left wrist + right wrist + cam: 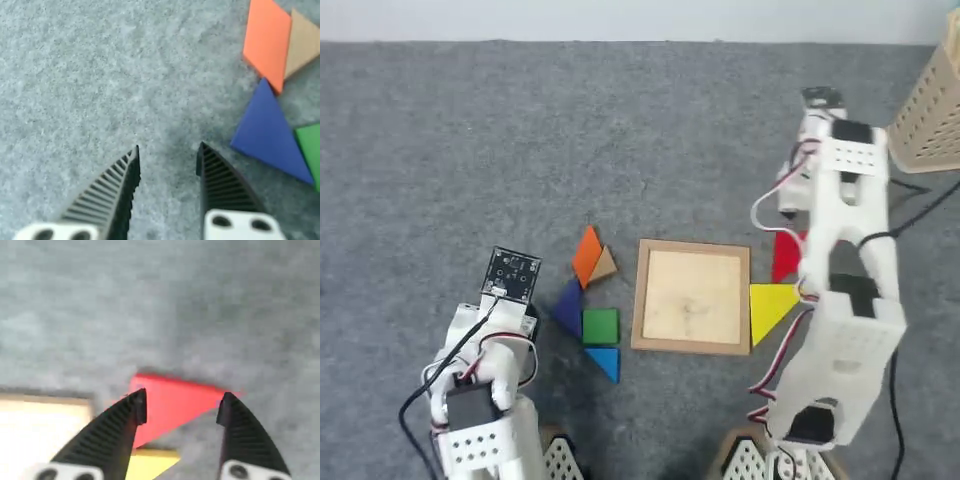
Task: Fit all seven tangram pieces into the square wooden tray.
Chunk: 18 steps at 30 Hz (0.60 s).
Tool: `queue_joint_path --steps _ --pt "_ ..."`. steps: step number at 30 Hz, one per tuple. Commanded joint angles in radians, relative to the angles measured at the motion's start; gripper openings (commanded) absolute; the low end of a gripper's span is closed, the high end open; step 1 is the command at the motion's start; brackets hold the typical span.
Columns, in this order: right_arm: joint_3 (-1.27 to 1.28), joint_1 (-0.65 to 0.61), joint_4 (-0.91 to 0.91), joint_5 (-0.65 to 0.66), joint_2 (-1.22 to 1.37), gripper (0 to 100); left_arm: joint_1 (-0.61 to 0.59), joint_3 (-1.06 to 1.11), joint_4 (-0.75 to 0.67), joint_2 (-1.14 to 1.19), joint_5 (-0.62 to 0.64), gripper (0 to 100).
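High view. The square wooden tray (692, 243) lies at lower centre of the frame on the grey surface (470, 150), its floor bare — none of the seven pieces is inside it.

Five pieces are grouped to the left of the tray:
- The orange parallelogram (586, 255) is uppermost.
- The tan triangle (605, 267) touches the orange parallelogram's right side.
- The dark blue triangle (569, 308) lies below them, abutting the green square (600, 326).
- The light blue triangle (606, 363) lies just beneath the square.

To the right of the tray, the yellow triangle (769, 308) lies close against the rim. The red triangle (785, 256) is just above it, partly hidden by the right arm. A perforated wooden box (932, 110) stands at the upper right edge.

Left wrist view. The left end effector (168, 148) is partly open and holds nothing. It is over bare surface, near the dark blue triangle but apart from it.

Right wrist view. The right end effector (184, 394) is also parted and grips nothing. Its two fingers straddle the red triangle — whether they touch the piece cannot be told.
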Motion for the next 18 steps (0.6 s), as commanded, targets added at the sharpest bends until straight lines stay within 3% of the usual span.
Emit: queue_joint_path --steps 1,11,18 --pt "-0.037 -0.044 0.047 -0.078 -0.059 26.9 -0.003 -0.005 0.003 -0.02 -0.008 18" --pt "-0.043 -0.027 0.035 -0.416 0.139 30.0 -0.003 -0.005 0.003 -0.02 -0.008 18" --pt "-0.041 -0.007 -0.007 -0.45 0.148 29.9 -0.003 -0.005 0.003 -0.02 -0.008 18"
